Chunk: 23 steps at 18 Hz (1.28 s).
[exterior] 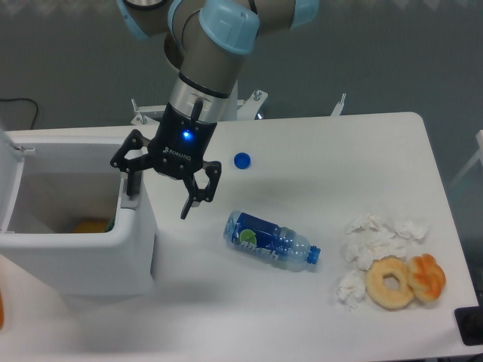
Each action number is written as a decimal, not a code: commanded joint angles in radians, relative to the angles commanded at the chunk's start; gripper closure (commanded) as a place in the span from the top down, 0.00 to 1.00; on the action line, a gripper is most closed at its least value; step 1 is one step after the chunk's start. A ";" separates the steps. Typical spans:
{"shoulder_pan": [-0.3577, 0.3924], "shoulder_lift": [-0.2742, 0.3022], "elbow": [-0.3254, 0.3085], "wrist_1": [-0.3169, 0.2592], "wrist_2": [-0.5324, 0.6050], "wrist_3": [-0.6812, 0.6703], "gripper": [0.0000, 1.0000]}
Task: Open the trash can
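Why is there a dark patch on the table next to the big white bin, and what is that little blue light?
In the camera view, the dark patch is the shadow of the trash can falling on the table; the blue glow is a small light on the tool, sharp, not blurred.

The trash can [75, 249] stood at the left of the tabletop [317, 143], with the hand [158, 197] at its right edge, one finger over the rim, the other outside. A bottle [270, 240] lay right of the hand; a cap [241, 160] sat behind the bottle. Far right lay tissues [373, 234], with a doughnut and a bread roll just in front
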 joint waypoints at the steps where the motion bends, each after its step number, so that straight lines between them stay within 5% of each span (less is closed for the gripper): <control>1: 0.003 0.000 -0.002 0.000 0.000 0.000 1.00; 8: 0.023 0.014 0.023 0.003 -0.006 0.000 1.00; 14: 0.118 0.012 0.083 0.005 0.024 0.015 1.00; 20: 0.192 0.009 0.098 -0.002 0.037 0.225 1.00; 23: 0.190 0.000 0.113 -0.003 0.141 0.337 1.00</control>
